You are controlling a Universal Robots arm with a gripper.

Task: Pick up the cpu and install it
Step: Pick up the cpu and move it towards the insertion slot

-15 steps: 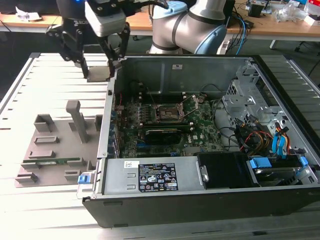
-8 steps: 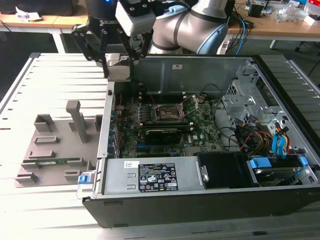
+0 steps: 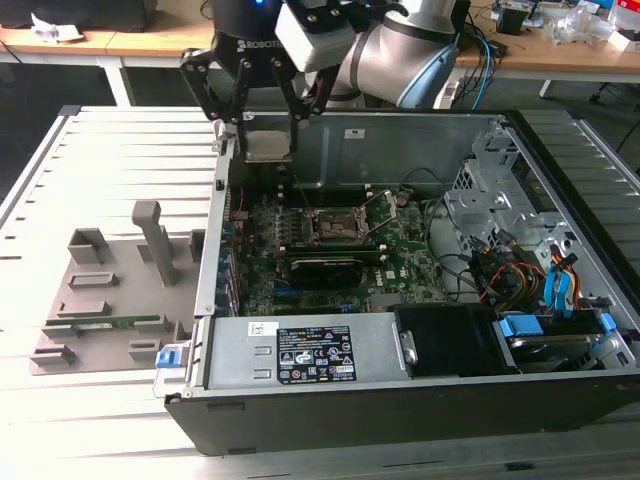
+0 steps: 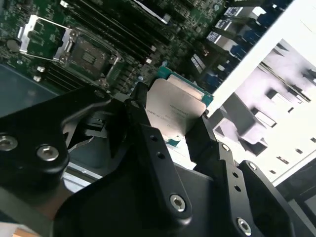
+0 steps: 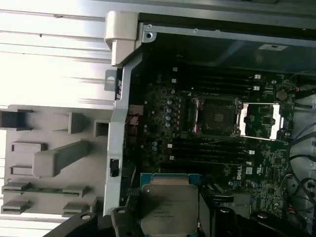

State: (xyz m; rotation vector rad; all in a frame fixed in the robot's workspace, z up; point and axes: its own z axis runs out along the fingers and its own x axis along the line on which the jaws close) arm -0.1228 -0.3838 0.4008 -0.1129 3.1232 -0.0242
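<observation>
Pale slatted metal table point(image 3: 110, 150), cut off at the exterior view's edges; on it an open black computer case point(image 3: 400, 405) with bare sheet-metal walls, its drive corner a tangle of cables hard to sort out; grey-and-blue arm point(image 3: 400, 50) cropped by the exterior view's upper edge, base hidden; green motherboard point(image 3: 405, 265) flat on the case floor, dense with small parts; matte grey moulded fixture point(image 3: 100, 290) just beside the case on the exterior view's left, with upright posts and shallow slots; black gripper point(image 3: 268, 130) hanging over the case's rear corner at the exterior view's left, clamped narrow on the cpu point(image 3: 268, 148), fingers point(image 4: 148, 133) pressing two opposite edges in the second wrist view; square socket point(image 3: 338, 227) lying open on the board below, metal frame flipped aside, well apart from the chip; cpu in the first wrist view thin and square, dull silver plate on a green base, one edge hidden behind the fingers; narrow green memory stick point(image 3: 110, 323) resting in a slot of the fixture
</observation>
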